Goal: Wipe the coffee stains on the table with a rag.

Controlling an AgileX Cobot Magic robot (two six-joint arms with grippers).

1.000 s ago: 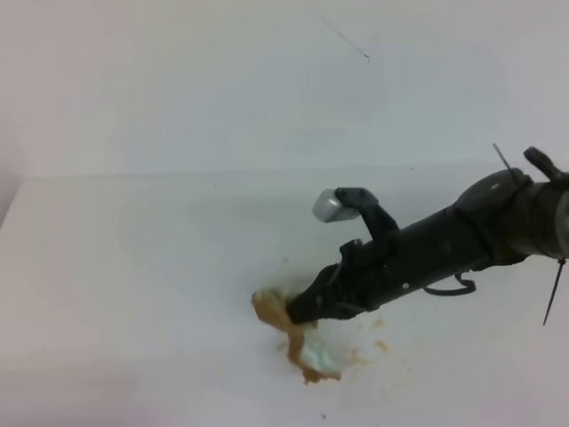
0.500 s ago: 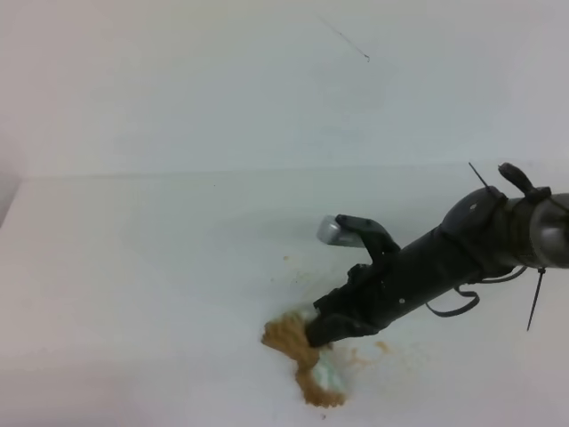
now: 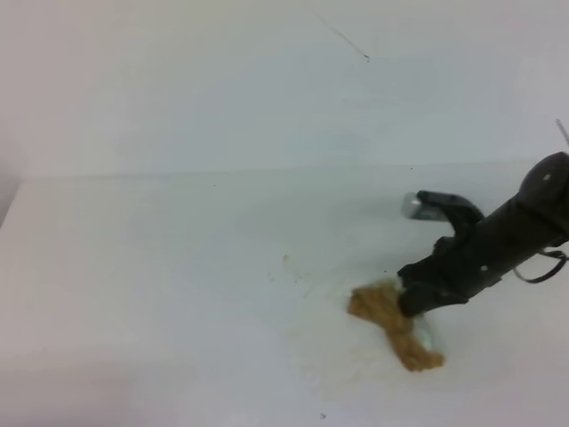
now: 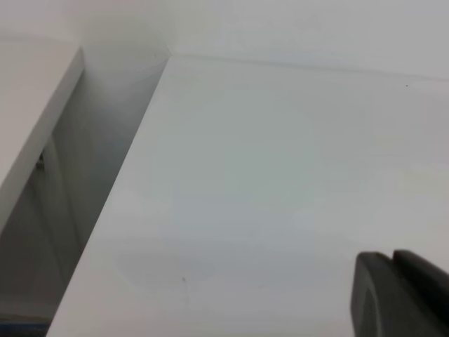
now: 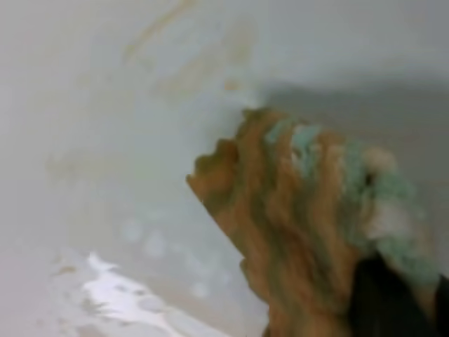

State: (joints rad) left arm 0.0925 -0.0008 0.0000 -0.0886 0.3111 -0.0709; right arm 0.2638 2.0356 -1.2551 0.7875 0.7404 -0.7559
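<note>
Toward the table's [image 3: 133, 267] right front, we see the right gripper [image 3: 411, 304] clamped on the rag [image 3: 396, 327]; faint coffee stains [image 3: 286, 262] lie leftward, farther from this arm.

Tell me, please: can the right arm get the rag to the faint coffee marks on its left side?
Probably yes. The right tool is shut on the rag, and only bare table lies between it and the faint coffee stains; nothing stands in the way.
</note>
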